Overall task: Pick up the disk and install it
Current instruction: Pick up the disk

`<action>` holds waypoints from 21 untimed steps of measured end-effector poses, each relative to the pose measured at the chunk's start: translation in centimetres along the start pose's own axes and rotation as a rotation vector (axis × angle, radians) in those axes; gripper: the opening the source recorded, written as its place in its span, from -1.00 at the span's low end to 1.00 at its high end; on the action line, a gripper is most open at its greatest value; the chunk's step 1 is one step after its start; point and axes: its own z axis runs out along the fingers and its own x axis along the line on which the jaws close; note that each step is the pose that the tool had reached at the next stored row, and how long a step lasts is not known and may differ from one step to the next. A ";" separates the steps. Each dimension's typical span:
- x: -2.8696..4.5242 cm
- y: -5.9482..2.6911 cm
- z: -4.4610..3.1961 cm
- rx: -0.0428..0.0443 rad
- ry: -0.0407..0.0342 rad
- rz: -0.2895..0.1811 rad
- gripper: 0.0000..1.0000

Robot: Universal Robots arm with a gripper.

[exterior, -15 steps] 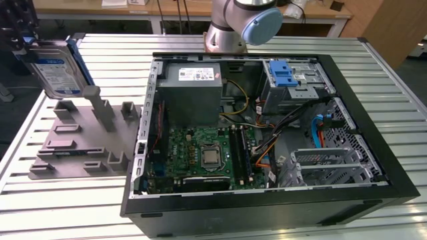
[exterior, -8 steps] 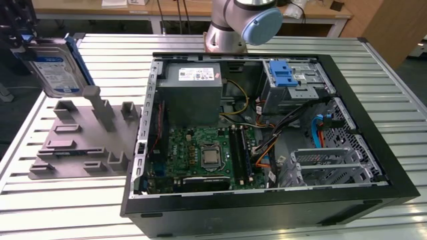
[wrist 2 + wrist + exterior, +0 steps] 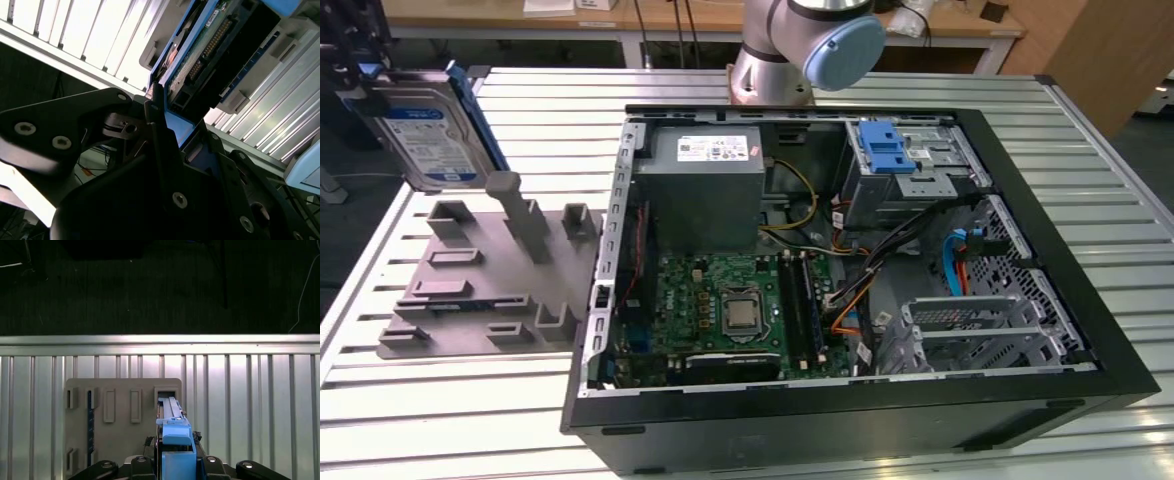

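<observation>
An open computer case (image 3: 854, 408) lies on the slatted table (image 3: 454, 415) — grey holder block (image 3: 467, 300) just beside it.

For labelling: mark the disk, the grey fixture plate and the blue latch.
the disk (image 3: 434, 135), exterior view, on its white-and-blue label.
grey fixture plate (image 3: 507, 275), exterior view, on its flat base.
blue latch (image 3: 886, 150), exterior view, on its middle.

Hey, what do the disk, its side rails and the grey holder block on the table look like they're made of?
The disk: likely metal, with a silver-grey body under a white-and-blue label that looks like paper. Its side rails: probably plastic, a uniform bright blue with a moulded look. The holder block: matte grey, dull and even, perhaps plastic or printed; the look leaves that open.
</observation>
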 end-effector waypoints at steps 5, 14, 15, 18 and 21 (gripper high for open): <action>0.00 0.00 -0.02 -0.0002 0.0000 0.000 -0.27; 0.00 0.01 -0.11 -0.0002 -0.0004 0.000 -0.27; 0.00 0.00 -0.13 -0.0001 -0.0004 0.000 -0.27; 0.00 0.00 -0.14 0.0000 -0.0005 0.000 -0.27; 0.00 0.00 -0.15 -0.0001 -0.0004 0.000 -0.27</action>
